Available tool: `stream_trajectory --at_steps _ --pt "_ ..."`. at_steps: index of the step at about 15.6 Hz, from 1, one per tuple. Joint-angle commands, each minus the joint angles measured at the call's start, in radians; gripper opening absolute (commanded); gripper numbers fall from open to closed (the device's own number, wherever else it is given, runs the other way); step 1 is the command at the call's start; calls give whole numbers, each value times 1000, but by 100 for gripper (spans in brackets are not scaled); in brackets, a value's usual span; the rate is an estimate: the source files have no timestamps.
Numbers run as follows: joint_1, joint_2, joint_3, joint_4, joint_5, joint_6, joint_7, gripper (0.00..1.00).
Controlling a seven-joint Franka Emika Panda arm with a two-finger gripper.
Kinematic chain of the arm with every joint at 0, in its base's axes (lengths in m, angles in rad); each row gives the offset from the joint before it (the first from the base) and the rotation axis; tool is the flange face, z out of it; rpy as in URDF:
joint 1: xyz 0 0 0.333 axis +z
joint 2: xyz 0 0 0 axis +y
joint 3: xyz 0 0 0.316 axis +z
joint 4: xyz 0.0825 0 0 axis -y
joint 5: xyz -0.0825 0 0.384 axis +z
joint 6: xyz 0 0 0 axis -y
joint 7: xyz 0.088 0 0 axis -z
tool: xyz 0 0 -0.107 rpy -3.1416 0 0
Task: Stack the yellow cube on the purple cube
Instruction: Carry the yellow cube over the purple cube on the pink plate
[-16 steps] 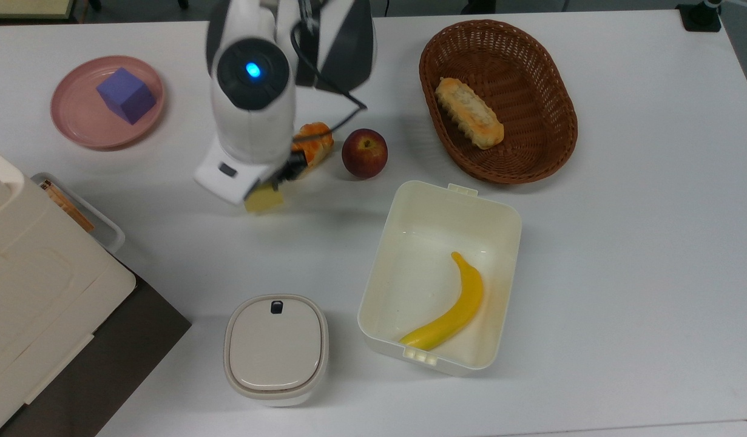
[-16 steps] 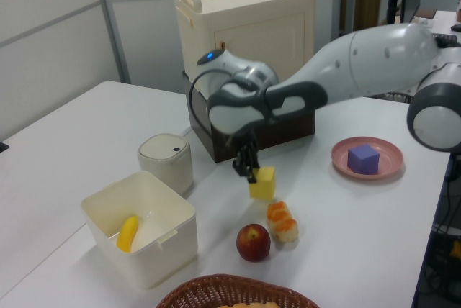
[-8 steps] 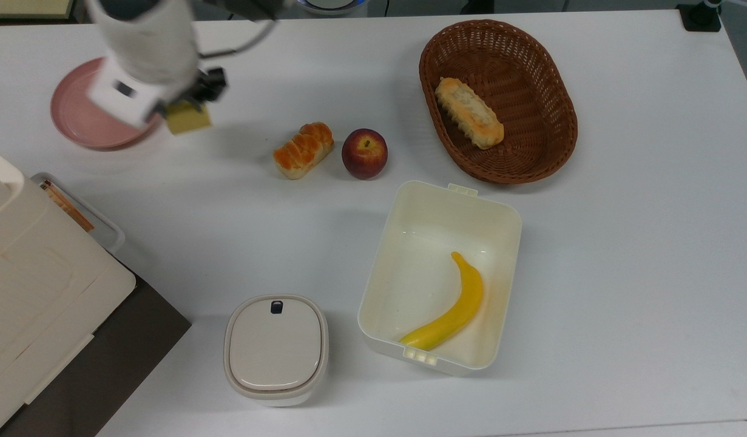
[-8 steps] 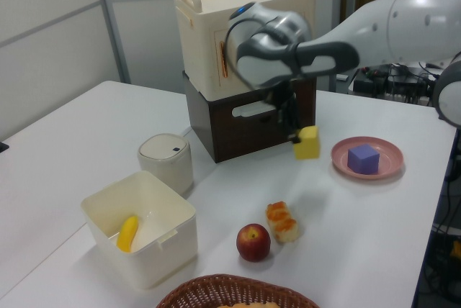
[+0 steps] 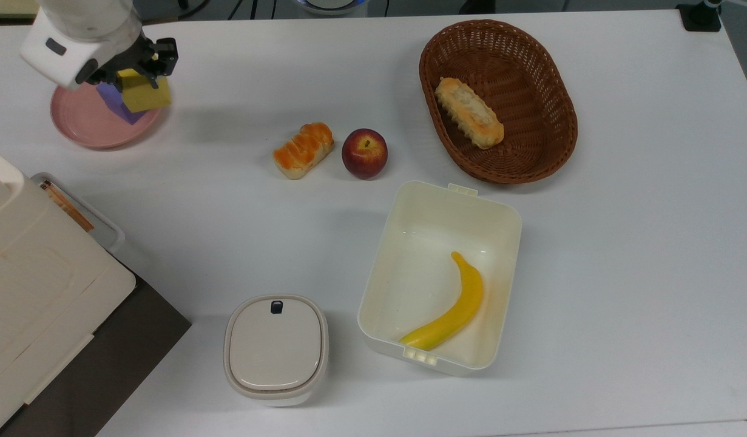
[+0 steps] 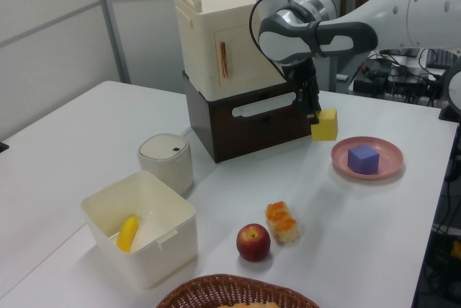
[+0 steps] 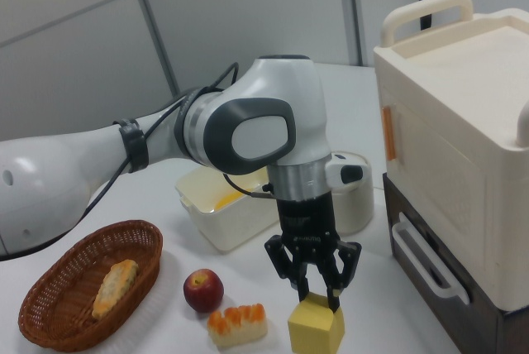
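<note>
My gripper (image 5: 138,75) is shut on the pale-yellow cube (image 5: 145,93), holding it by its top, off the table. The violet-blue purple cube (image 5: 111,101) rests on a pink plate (image 5: 85,126) at the top view's upper left, partly covered by the yellow cube and my hand. In the left view the yellow cube (image 6: 325,124) hangs higher than the purple cube (image 6: 363,158) and to its left, just beside the plate (image 6: 390,168). The right view shows my gripper (image 7: 318,297) pointing straight down with the yellow cube (image 7: 316,327) between its fingers.
A bread roll (image 5: 303,150) and an apple (image 5: 365,153) lie mid-table. To the top view's right are a wicker basket (image 5: 566,106) with a pastry and an open white box (image 5: 511,243) holding a banana (image 5: 452,306). A lidded white pot (image 5: 276,346) and a large cream case (image 5: 39,285) stand at the lower left.
My arm has carried the yellow cube from beside the bread roll across to the top view's upper left. It now hangs over the pink plate's edge, next to the purple cube.
</note>
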Motion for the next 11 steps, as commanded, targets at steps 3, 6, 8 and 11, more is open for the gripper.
stream_trajectory --at_steps 3,6,8,11 --pt "-42 -71 1 -41 -1 0 -51 8" --pt "-65 -125 0 -118 -2 68 -69 8" --pt "-75 -215 -3 -270 -2 175 -95 8" --pt "-76 -271 -25 -389 -4 254 -114 8"
